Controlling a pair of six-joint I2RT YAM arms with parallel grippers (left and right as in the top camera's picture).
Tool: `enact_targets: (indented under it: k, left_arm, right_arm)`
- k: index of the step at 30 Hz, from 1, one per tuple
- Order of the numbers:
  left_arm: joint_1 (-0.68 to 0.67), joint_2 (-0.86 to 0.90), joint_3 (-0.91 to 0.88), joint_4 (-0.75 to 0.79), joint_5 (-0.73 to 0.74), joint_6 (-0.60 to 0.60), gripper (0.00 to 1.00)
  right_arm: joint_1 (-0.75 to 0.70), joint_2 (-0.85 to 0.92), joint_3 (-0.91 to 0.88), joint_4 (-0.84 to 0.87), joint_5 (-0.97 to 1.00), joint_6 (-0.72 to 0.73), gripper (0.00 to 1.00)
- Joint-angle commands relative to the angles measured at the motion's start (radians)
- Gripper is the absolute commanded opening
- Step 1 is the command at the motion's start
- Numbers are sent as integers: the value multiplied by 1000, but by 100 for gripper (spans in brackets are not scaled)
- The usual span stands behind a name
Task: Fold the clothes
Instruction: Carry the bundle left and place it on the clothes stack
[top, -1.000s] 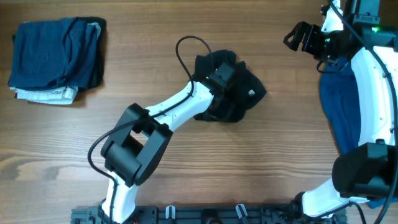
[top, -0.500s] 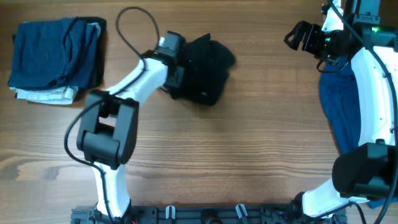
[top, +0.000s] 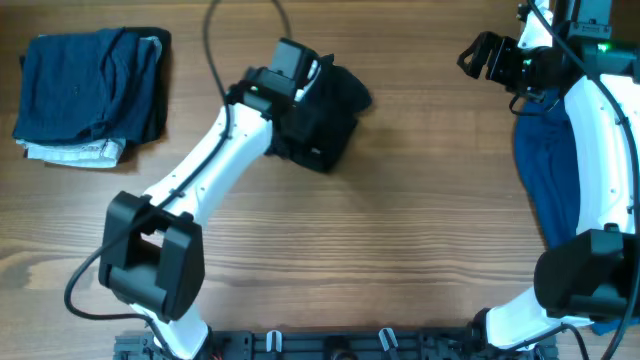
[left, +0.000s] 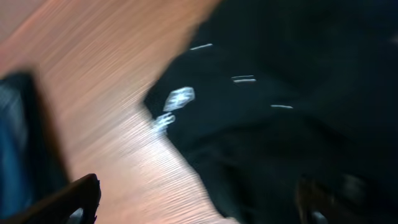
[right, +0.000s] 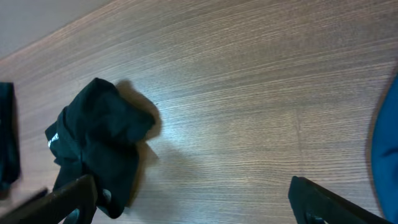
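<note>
My left gripper (left: 196, 202) hangs over the black shirt (top: 338, 105), jaws apart as much as the blur shows. The shirt is soft, light and limp, so I would pinch a hem corner. It lies crumpled near the far edge, with small white prints. At the far right corner my right gripper (top: 470, 60) hovers, jaws apart.

Folded stack (top: 88, 92) far left, bunched shirt (top: 338, 120) middle rear, loose garment (top: 545, 195) far right.

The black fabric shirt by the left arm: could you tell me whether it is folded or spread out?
Bunched up, not spread: the black fabric shirt lies as a compact, lumpy heap.
</note>
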Motion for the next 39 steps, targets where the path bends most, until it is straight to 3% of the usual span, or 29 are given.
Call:
enact_targets:
  k: [1,4,8,17,23,24,27,35,39]
  left_arm:
    - [-55,25,-4,-4,289,304,100]
    - [-106,103,-4,-5,274,351,100]
    - [-165,200,-4,-10,101,414,100]
    - [-112,294,-4,130,-24,413,97]
    - [-70,340,-4,208,-31,413,70]
    - [-64,345,-4,211,-31,413,59]
    - [-60,349,-4,238,-31,412,5]
    - [-71,348,-4,244,-30,296,4]
    - [-71,345,-1,274,-268,332,4]
  right_arm:
    - [2,11,-1,4,12,-16,99]
    - [2,11,-1,0,13,-21,100]
    - [2,11,-1,-4,18,-44,100]
    - [2,11,-1,-2,17,-43,100]
    - [2,11,-1,0,17,-43,100]
    - [2,11,-1,2,17,-43,99]
    - [2,11,-1,6,17,-43,100]
    - [2,11,-1,-3,32,-69,100]
    - [2,11,-1,-2,31,-68,99]
